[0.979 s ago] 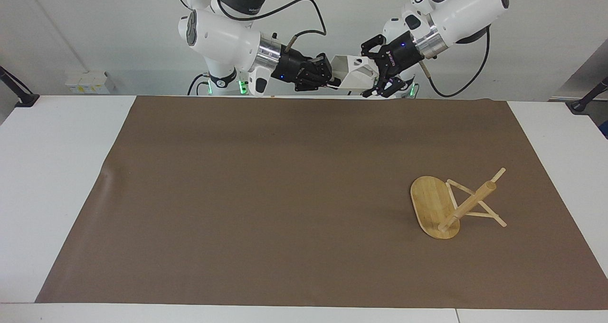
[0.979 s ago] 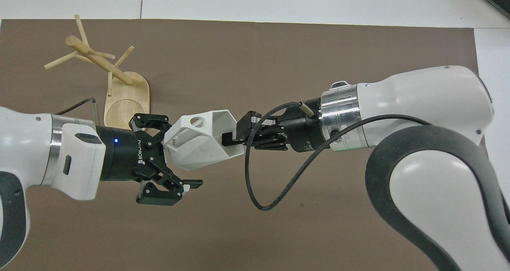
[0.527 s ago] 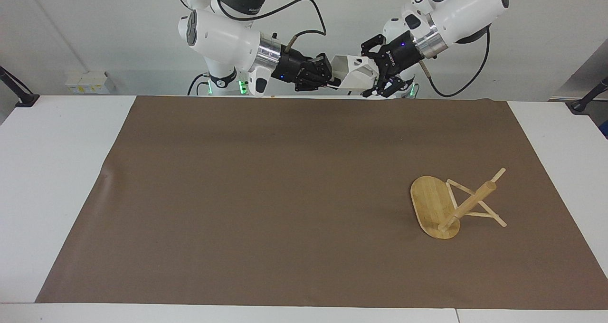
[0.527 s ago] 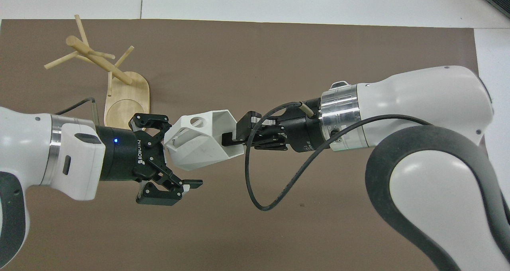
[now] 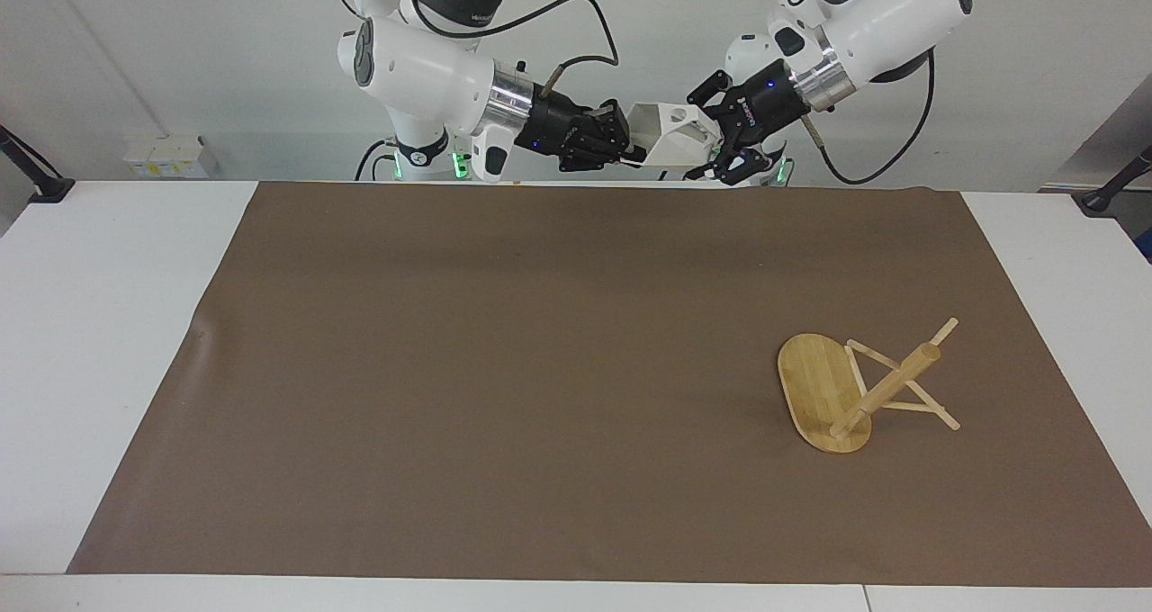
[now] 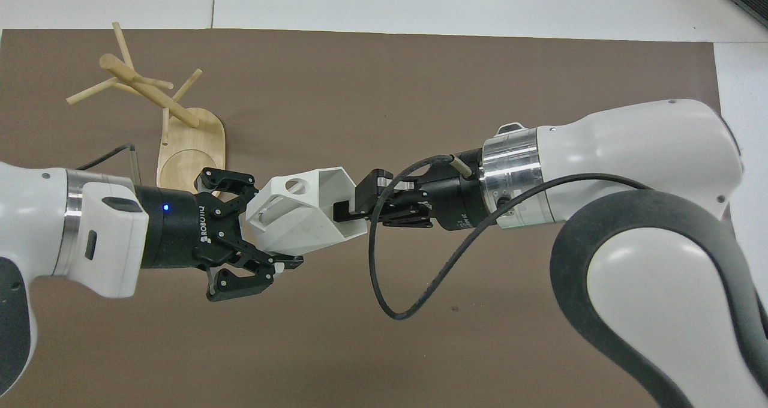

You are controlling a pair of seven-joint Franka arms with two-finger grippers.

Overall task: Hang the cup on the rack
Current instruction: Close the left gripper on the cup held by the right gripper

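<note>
The white faceted cup [image 5: 670, 135] [image 6: 306, 216] hangs on its side in the air, over the middle of the mat, with a gripper at each end. My right gripper [image 5: 630, 147] [image 6: 353, 204] is shut on the cup's rim. My left gripper [image 5: 708, 142] [image 6: 270, 225] is shut on the cup's base end, beside the handle with its round hole. The bamboo rack [image 5: 846, 391] [image 6: 180, 126] stands upright on the mat toward the left arm's end, its post and pegs rising above the oval base.
A brown mat [image 5: 504, 369] covers most of the white table [image 5: 90, 324]. The right arm's black cable [image 6: 384, 276] loops down below its wrist.
My left gripper's fingers have closed from open around the cup's base end onto it. The cup and right gripper have stayed almost still. The rack has not moved.
</note>
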